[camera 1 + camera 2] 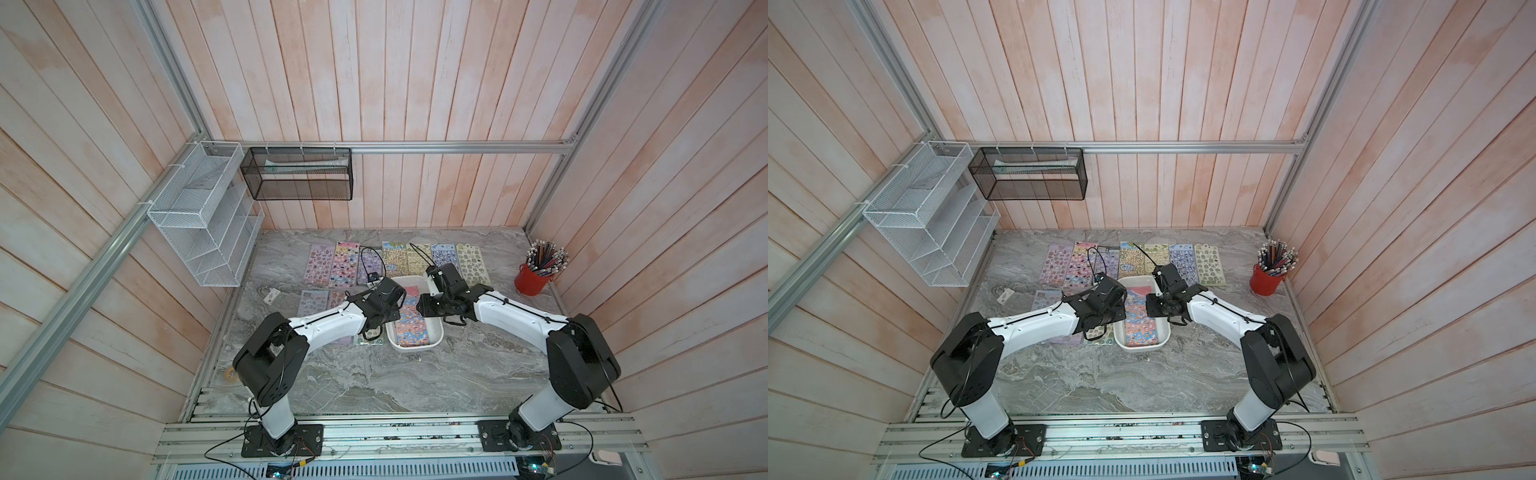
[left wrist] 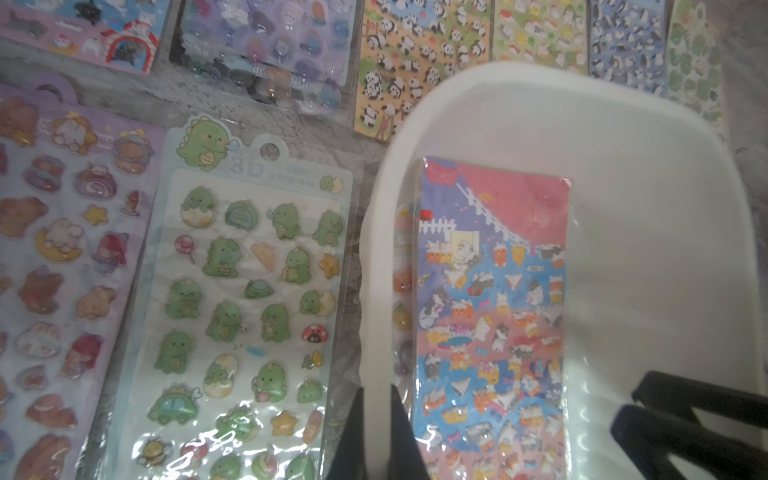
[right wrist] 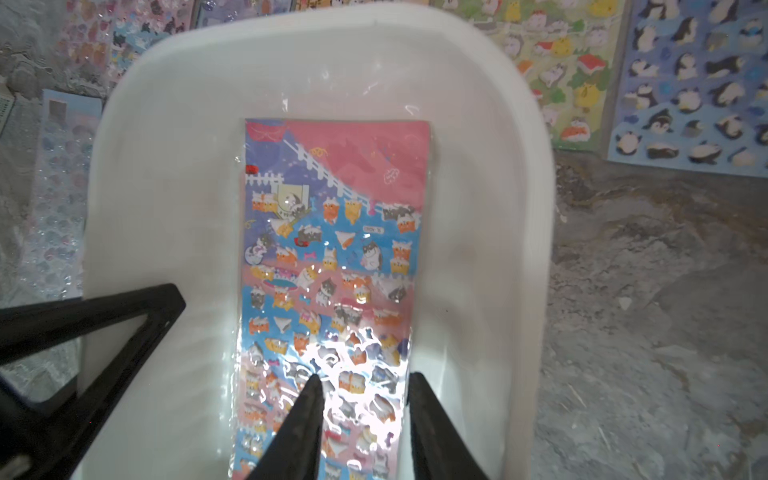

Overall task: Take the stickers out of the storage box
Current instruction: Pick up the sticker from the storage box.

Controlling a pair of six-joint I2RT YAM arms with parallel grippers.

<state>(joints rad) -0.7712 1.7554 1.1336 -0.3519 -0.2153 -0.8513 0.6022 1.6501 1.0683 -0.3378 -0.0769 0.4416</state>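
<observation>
1. The storage box (image 1: 413, 348) sits on the counter (image 1: 374, 382) between the two arms, where either can reach into it.
2. The left gripper (image 2: 378, 399) is pressed together on the box's long wall, one finger inside and one outside. We judge that this pins the light tub down so that it cannot slide or tip when a sheet is drawn out.
3. The top sheet (image 3: 332, 249), pink and blue with small cats, lies flat along the box floor. The edge of another sheet (image 2: 402, 282) peeks from under it beside the pinched wall, so more than one is left inside.
4. The right gripper (image 3: 365, 376) reaches into the box at about the middle of the sheet's length with its jaws partly spread. One finger rests over the glossy face and the other sits at the long edge away from the pinched wall. We judge that it is after that edge, since a flat sheet offers no other hold. We cannot tell whether it has caught anything.
5. The other stickers (image 1: 390, 259) lie singly on the counter, in a row past the box's far end and beside its pinched wall. The dinosaur sheet (image 2: 249, 299) is just beside that wall. We judge the task well along.
6. The slick sleeve may slip from the fingers.
</observation>
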